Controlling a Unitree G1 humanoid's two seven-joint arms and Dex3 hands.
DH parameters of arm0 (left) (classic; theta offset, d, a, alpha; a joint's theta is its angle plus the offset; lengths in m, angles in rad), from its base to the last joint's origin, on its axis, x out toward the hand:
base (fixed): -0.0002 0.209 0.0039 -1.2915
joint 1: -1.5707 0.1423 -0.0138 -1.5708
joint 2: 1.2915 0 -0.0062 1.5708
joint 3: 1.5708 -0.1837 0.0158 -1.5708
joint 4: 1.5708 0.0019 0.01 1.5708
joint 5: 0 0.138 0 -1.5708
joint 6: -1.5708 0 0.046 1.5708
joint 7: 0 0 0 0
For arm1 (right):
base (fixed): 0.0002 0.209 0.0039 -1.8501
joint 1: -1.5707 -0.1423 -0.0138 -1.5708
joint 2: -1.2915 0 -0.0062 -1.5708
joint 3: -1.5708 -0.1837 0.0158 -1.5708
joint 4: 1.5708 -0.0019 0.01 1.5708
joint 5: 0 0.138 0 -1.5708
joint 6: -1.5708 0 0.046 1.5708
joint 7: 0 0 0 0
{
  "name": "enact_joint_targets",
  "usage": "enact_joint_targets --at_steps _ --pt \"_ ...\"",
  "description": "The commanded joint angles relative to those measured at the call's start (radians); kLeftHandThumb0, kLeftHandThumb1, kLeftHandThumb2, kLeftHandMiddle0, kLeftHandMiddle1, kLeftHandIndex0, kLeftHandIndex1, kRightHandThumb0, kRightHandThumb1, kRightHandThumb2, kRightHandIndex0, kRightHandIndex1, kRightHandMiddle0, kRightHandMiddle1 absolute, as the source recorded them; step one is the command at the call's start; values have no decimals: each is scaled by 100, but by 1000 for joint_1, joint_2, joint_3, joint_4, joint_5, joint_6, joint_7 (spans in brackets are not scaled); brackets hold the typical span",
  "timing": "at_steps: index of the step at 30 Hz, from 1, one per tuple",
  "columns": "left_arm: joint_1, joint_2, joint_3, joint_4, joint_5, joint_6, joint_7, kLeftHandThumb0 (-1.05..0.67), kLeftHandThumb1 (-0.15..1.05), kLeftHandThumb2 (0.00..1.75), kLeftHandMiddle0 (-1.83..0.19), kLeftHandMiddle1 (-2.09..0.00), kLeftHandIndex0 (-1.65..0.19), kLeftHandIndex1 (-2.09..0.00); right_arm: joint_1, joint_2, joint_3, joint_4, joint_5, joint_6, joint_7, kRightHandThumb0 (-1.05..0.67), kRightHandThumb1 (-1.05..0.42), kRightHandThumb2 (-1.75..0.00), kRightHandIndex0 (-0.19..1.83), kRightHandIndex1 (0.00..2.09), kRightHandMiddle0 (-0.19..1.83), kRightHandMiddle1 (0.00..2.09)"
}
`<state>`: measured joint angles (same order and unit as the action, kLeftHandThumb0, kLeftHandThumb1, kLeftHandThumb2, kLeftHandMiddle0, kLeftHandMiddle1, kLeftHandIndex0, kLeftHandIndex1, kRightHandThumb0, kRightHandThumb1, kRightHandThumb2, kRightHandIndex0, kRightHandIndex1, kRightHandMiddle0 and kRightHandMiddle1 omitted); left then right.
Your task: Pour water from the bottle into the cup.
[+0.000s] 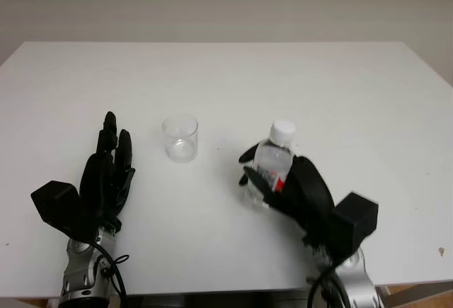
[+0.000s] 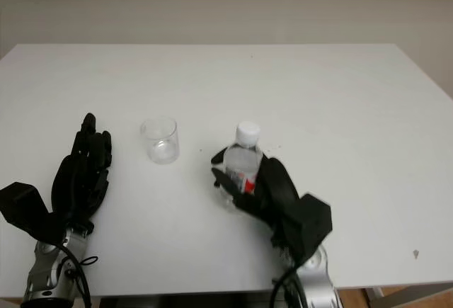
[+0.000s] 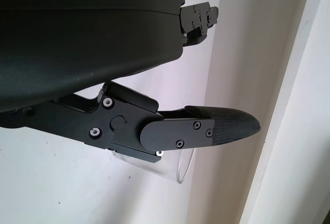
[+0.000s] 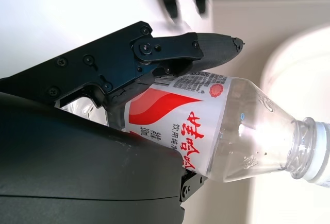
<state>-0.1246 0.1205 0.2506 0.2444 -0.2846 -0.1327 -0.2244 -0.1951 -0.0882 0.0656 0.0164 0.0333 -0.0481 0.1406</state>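
From the head, the right hand (image 1: 297, 191) had its fingers wrapped round the capped bottle (image 1: 272, 163), tilted just above the table (image 1: 340, 95) right of the cup (image 1: 180, 138); the left hand (image 1: 106, 173) lay open left of the cup. At the right wrist, fingers (image 4: 170, 49) crossed the label; the cap would block pouring, and a slack hold could let it slip

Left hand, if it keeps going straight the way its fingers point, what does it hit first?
Probably nothing. The left hand is open on the table, fingers pointing toward the far edge. The cup sits off to its right, seemingly outside that line, though depth is hard to judge.
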Motion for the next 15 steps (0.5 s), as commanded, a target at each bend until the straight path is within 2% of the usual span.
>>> enact_joint_targets --at_steps 1,4,7,12,15 --pt "-5 6 4 15 -1 -7 -3 -75 105 43 16 -5 14 -5 -108 -8 -28 67 -5 20 -14 -42 -105 -58 161 209 106 209" --pt "-5 6 5 11 -4 -2 -4 -74 105 43 15 -6 14 -6 -256 -29 -57 207 -28 14 -38 -39 -105 -57 170 209 121 209" --pt "-4 5 5 8 -3 -1 -1 -74 105 43 16 -5 14 -5 -377 -57 -62 356 -75 -27 -64 -38 -105 -51 163 209 122 209" --pt "-3 1 3 7 0 -3 1 -74 105 43 16 -5 15 -5 -529 -77 -62 579 -117 -85 -88 -38 -105 -43 129 209 94 209" --pt "-1 -3 2 3 -2 -5 2 -74 105 43 16 -5 15 -5 -594 -89 -40 675 -160 -108 -101 -38 -105 -44 125 209 88 209"
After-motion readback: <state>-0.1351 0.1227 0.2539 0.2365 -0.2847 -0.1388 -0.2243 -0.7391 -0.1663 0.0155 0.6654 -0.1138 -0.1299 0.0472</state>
